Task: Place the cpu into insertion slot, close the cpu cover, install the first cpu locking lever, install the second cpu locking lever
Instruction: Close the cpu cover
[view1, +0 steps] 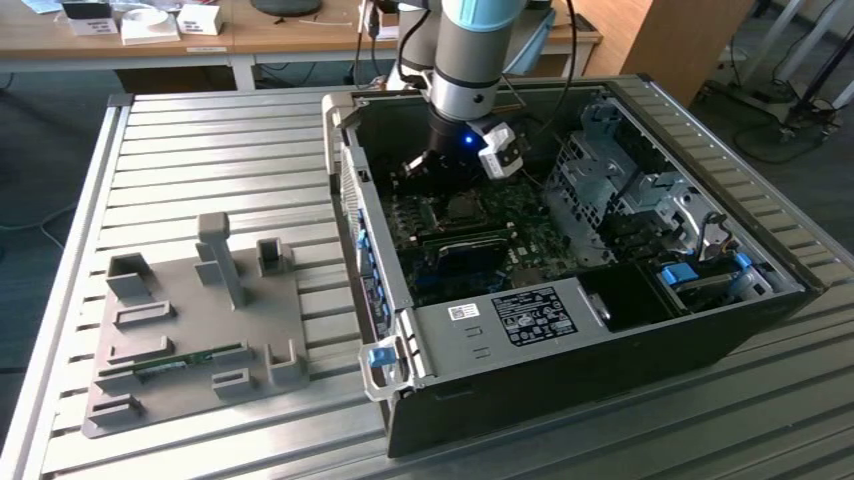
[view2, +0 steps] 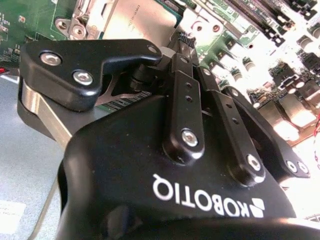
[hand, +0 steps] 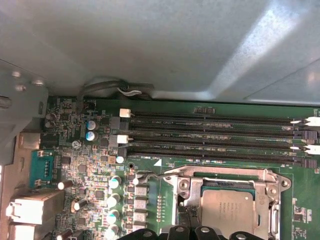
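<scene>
ribbed metal table (view1: 200, 150), wood desk (view1: 294, 38) behind w/ white boxes (view1: 147, 25), dark grey floor (view1: 40, 150), loose cables (view1: 787, 120) on it

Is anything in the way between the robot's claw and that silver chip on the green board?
Nothing visible blocks it. In the first wrist view the gripper hovers right at the cpu, whose grey top shows bare through the window of the cpu cover lying flat around it.

Case wall (hand: 150, 45) and memory slots (hand: 215, 135) crowd the cpu cover (hand: 220, 173); clearance seems tight.
</scene>
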